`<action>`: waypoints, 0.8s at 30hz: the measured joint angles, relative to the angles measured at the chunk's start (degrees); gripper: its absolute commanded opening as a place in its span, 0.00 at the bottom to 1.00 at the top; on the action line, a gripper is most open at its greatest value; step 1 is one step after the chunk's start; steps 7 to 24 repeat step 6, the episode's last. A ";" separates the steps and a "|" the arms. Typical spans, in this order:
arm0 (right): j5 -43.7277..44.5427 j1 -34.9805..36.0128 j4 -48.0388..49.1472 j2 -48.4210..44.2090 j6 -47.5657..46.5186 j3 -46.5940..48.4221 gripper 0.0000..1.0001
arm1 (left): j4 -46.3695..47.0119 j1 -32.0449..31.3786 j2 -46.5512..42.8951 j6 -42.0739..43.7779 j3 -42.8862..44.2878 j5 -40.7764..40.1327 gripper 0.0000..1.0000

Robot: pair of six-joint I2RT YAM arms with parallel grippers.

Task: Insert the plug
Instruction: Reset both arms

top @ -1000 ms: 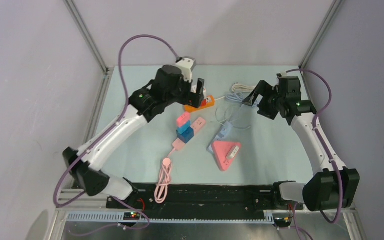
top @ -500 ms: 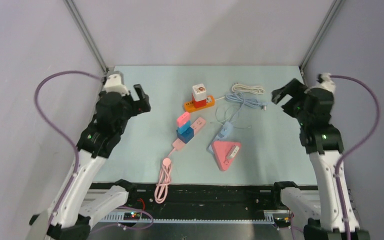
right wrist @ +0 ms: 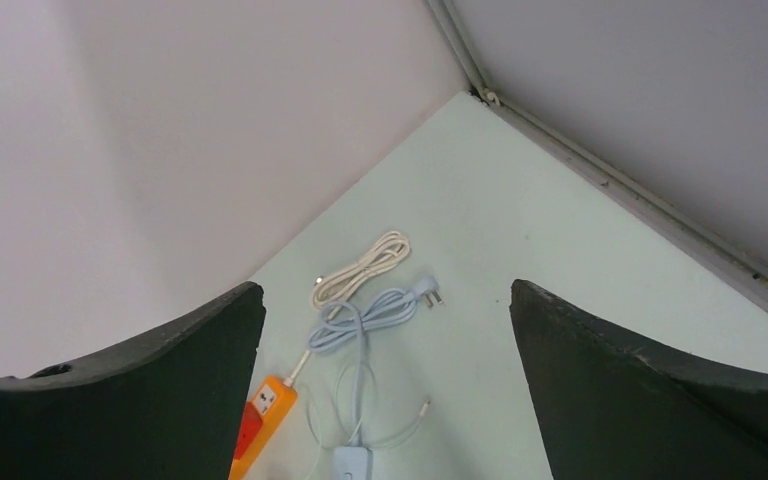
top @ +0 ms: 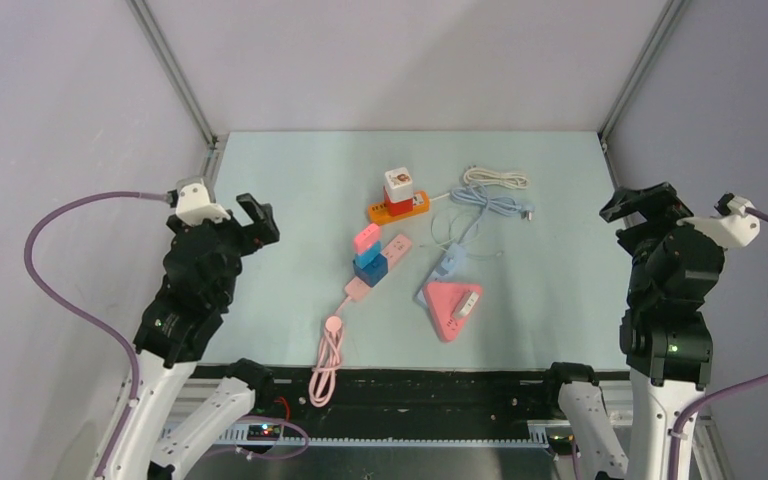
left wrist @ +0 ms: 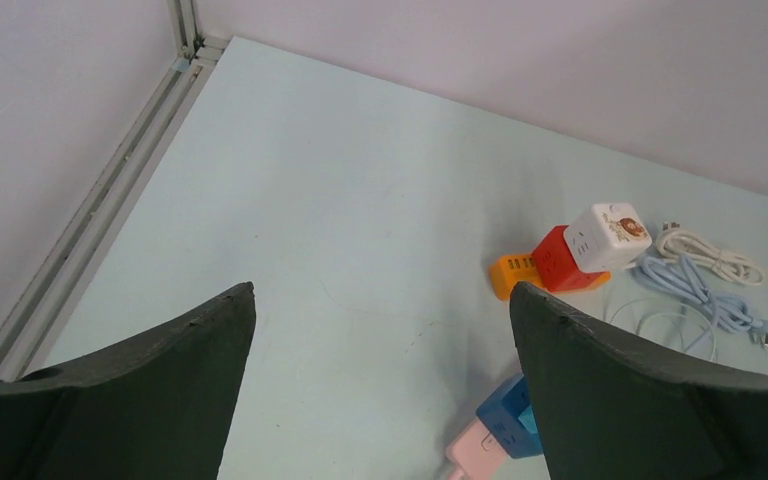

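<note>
Top external view: left gripper point(top: 257, 220) is hanging near the left rail point(top: 210, 165), at 9 o'clock of the strip cluster. Its jaws are standing wide apart and gripping nothing. Right gripper point(top: 640, 205) is hanging by the right rail point(top: 605, 150) at 3 o'clock, jaws likewise spread, nothing between them.

Plug point(top: 527, 213) is lying loose on the table point(top: 290, 170) at the end of the light-blue cable point(top: 485, 205), at 3 o'clock of the orange strip point(top: 418, 203), and is not sitting in any socket. White cable point(top: 495, 178) is lying coiled at 12 o'clock of the blue one. White cube point(top: 397, 183) is sitting on a red cube point(top: 395, 205) on the orange strip.

Bare table is showing between each rail and the cluster, and a wide bare band is running along the far edge at 12 o'clock.
</note>
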 measured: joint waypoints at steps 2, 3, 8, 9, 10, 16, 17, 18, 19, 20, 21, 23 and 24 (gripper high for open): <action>0.22 -0.22 -0.31 -0.07 0.07 0.00 0.97 | 0.00 0.00 -0.15 0.04 -0.33 0.44 1.00; 0.15 -0.24 -0.57 -0.04 0.24 0.00 0.97 | -0.04 0.00 -0.20 0.07 -0.39 0.68 1.00; -0.13 -0.33 -1.73 0.00 1.07 0.00 0.97 | 0.00 0.00 -0.24 0.11 -0.39 1.07 1.00; -0.13 -0.33 -1.73 0.00 1.07 0.00 0.97 | 0.00 0.00 -0.24 0.11 -0.39 1.07 1.00; -0.13 -0.33 -1.73 0.00 1.07 0.00 0.97 | 0.00 0.00 -0.24 0.11 -0.39 1.07 1.00; -0.13 -0.33 -1.73 0.00 1.07 0.00 0.97 | 0.00 0.00 -0.24 0.11 -0.39 1.07 1.00; -0.13 -0.33 -1.73 0.00 1.07 0.00 0.97 | 0.00 0.00 -0.24 0.11 -0.39 1.07 1.00; -0.13 -0.33 -1.73 0.00 1.07 0.00 0.97 | 0.00 0.00 -0.24 0.11 -0.39 1.07 1.00; -0.13 -0.33 -1.73 0.00 1.07 0.00 0.97 | 0.00 0.00 -0.24 0.11 -0.39 1.07 1.00; -0.13 -0.33 -1.73 0.00 1.07 0.00 0.97 | 0.00 0.00 -0.24 0.11 -0.39 1.07 1.00; -0.13 -0.33 -1.73 0.00 1.07 0.00 0.97 | 0.00 0.00 -0.24 0.11 -0.39 1.07 1.00; -0.13 -0.33 -1.73 0.00 1.07 0.00 0.97 | 0.00 0.00 -0.24 0.11 -0.39 1.07 1.00; -0.13 -0.33 -1.73 0.00 1.07 0.00 0.97 | 0.00 0.00 -0.24 0.11 -0.39 1.07 1.00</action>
